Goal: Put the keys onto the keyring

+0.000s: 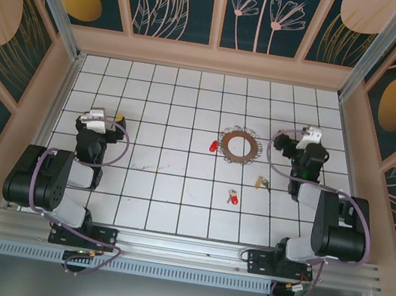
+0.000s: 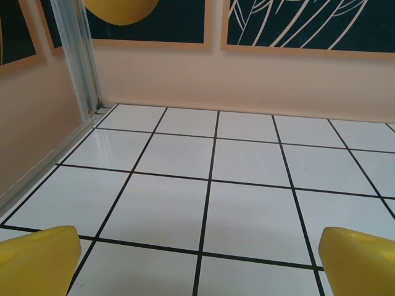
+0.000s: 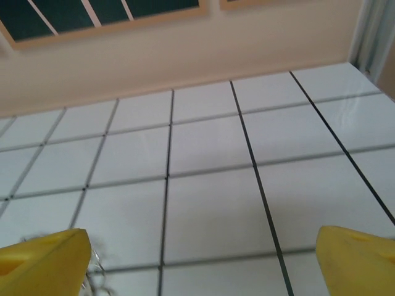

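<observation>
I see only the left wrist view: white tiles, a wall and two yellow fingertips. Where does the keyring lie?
Observer: In the top view the keyring lies flat on the tiles, right of centre, towards the right arm.
Operator: And where are the keys?
Observer: One red-headed key lies just left of the keyring. A second key lies apart from it, closer to the near edge.
Operator: Is the right gripper holding anything?
Observer: No. The right gripper is open, with nothing between its fingers.
</observation>
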`<action>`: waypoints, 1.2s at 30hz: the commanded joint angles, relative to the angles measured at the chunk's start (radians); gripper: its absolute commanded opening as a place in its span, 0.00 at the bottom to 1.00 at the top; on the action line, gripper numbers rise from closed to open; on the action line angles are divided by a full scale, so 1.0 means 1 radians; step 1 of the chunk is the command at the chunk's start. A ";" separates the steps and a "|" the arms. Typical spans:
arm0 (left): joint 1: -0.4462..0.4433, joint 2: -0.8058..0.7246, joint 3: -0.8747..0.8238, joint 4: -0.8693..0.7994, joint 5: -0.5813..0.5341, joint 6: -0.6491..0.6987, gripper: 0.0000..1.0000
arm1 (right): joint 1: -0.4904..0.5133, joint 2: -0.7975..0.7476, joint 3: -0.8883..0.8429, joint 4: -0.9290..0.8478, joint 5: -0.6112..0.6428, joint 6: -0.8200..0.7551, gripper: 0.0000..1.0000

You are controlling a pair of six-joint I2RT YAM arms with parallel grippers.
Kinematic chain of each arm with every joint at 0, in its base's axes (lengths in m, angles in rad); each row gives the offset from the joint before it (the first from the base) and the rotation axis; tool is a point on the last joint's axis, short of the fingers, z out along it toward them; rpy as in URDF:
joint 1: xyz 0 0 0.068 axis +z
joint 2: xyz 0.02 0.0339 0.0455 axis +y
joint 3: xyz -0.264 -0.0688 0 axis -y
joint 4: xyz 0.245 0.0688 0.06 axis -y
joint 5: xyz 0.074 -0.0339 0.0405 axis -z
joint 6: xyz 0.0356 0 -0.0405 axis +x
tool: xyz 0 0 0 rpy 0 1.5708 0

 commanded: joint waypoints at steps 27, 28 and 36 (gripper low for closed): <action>-0.095 -0.191 0.345 -0.632 0.614 -0.641 0.98 | 0.111 0.341 0.419 -0.747 -0.406 0.298 0.56; -0.115 -0.177 0.356 -0.653 0.611 -0.629 0.98 | 0.120 0.341 0.416 -0.750 -0.406 0.290 0.56; -0.212 -0.061 0.428 -0.677 0.629 -0.616 0.94 | 0.240 0.324 0.392 -0.792 -0.472 0.178 0.53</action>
